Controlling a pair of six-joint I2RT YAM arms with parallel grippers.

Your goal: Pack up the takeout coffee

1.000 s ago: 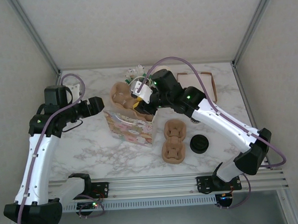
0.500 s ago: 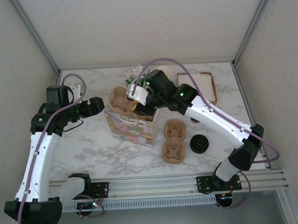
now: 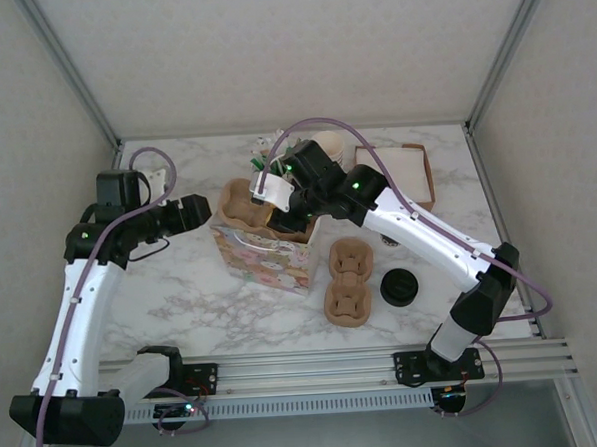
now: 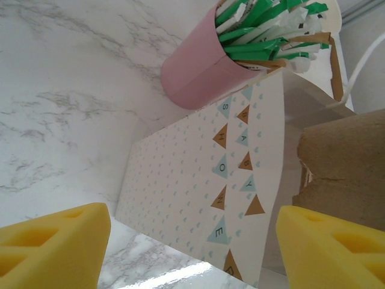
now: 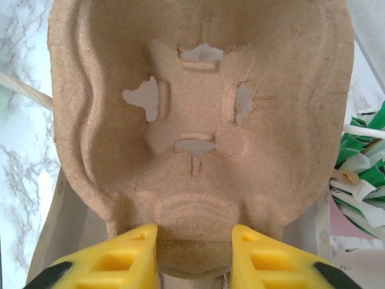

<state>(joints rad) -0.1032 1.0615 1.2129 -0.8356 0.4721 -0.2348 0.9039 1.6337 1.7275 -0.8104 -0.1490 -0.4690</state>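
Note:
The takeout coffee, a dark disc from above, stands on the table right of the bag, away from both grippers. My right gripper is shut on the middle of a brown pulp cup carrier, held over the open top of the patterned paper bag. My left gripper is open at the bag's left side, its yellow fingers wide apart on either side of the bag's side panel.
One more pulp carrier lies right of the bag. A pink cup of green packets stands behind the bag, cream cups beside it. A wooden tray sits back right. A small dark round thing is partly under my right arm.
My right arm has kept the pulp carrier over the bag's opening. The left arm has hardly moved and its jaws have narrowed slightly.

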